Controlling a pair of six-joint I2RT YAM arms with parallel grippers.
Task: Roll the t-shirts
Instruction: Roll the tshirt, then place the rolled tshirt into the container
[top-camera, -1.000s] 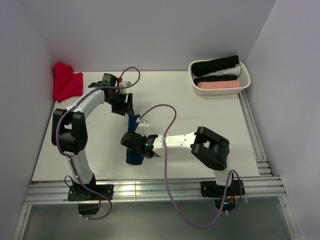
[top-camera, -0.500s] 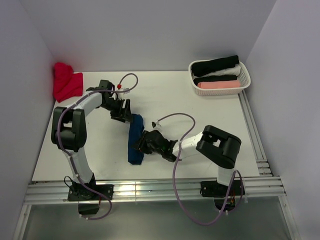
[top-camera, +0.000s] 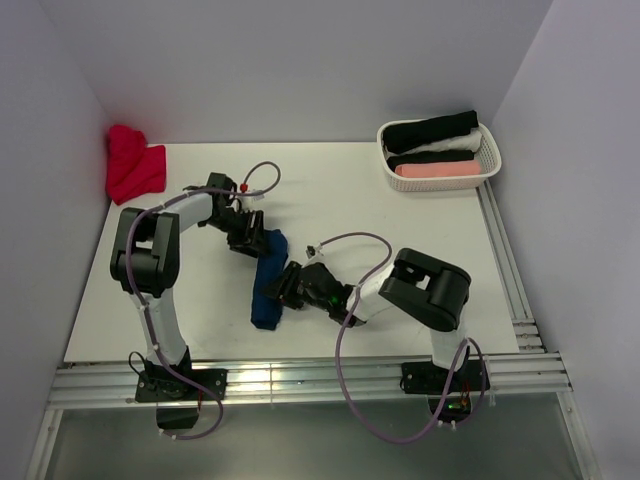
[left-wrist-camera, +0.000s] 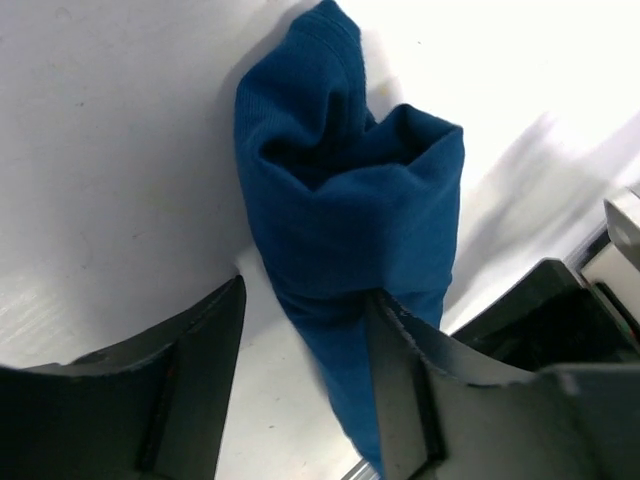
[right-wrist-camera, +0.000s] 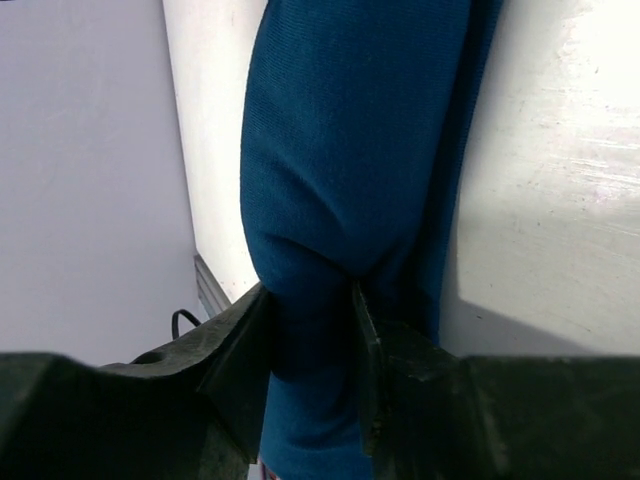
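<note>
Right claw (top-camera: 285, 288), just below frame centre, clamped on a fold of the navy t-shirt (top-camera: 265, 305), lying rolled on the table (top-camera: 400, 210). Further up, left claw (top-camera: 250, 238) with jaws apart at the roll's upper end, one finger against the cloth. Top right, basket (top-camera: 490, 155) of rolled t-shirts (top-camera: 435, 130).

Rolled navy t-shirt (left-wrist-camera: 350, 220) on white table (left-wrist-camera: 120, 150) w/ left gripper (left-wrist-camera: 305, 295) jaws apart, one finger (left-wrist-camera: 400, 390) against roll's side.

White table (top-camera: 400, 230) with blue t-shirt roll (top-camera: 268, 285), red shirt (top-camera: 133, 165), basket (top-camera: 487, 160)
</note>
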